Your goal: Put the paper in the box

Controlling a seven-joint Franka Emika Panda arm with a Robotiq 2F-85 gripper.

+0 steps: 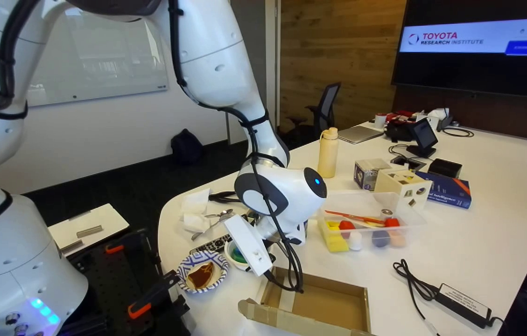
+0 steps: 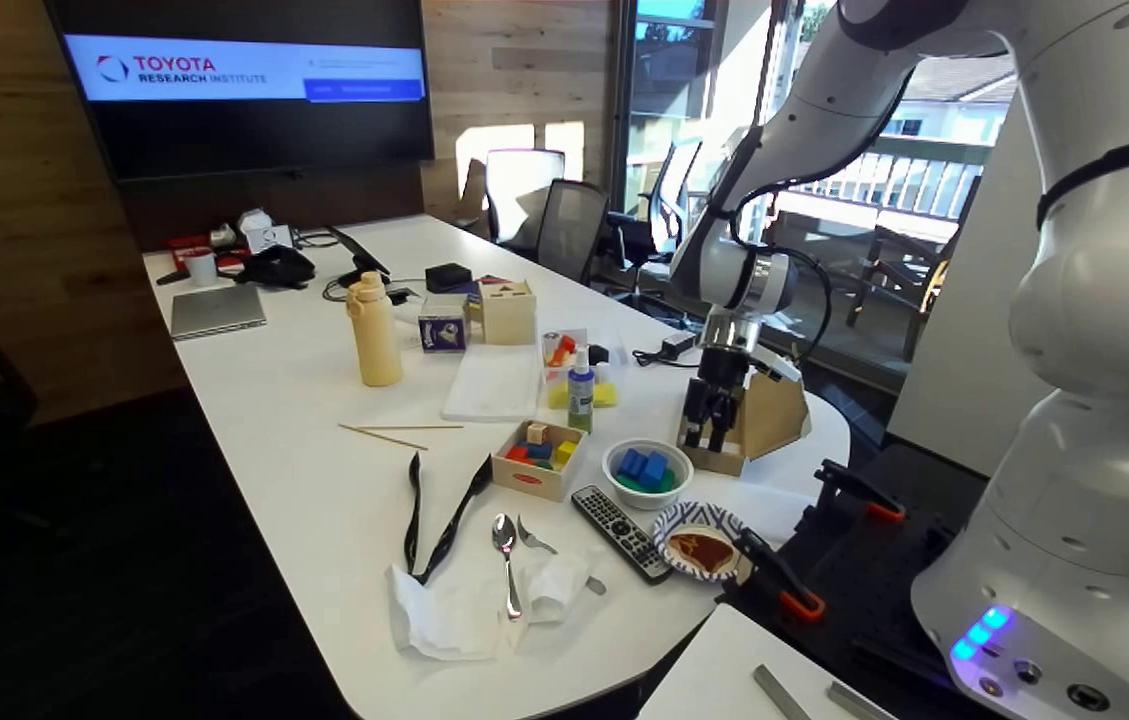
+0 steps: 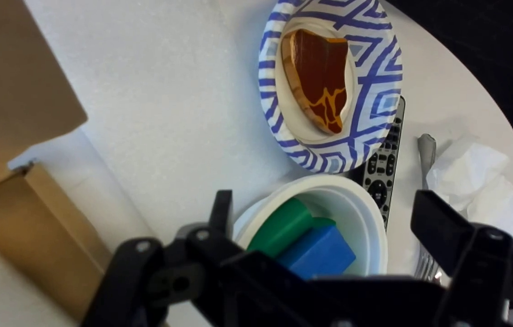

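In an exterior view the open tan cardboard box [image 1: 331,301] lies at the lower middle of the frame, its long axis running left to right and sloping down toward the right, its flap [image 1: 300,320] folded out toward the bottom edge. The white table [image 1: 487,219] stretches to the upper right, below a wall screen [image 1: 473,49] reading TOYOTA RESEARCH INSTITUTE; a whiteboard [image 1: 104,65] hangs at upper left

In an exterior view the box is right of centre, partly covered by the end effector [image 2: 706,435], whose fingers [image 2: 693,415] point down, apart; the flap rises to the right. Crumpled white paper [image 2: 556,590] lies at the lower middle, partly over a fork [image 2: 536,538] and well apart from the box. Office chairs [image 2: 569,235] and windows [image 2: 669,75] stand beyond the table

In the wrist view the box is cut by the left edge, its long axis unclear; the end effector is spread wide, a white bowl [image 3: 371,222] of blocks [image 3: 320,252] showing between its fingers
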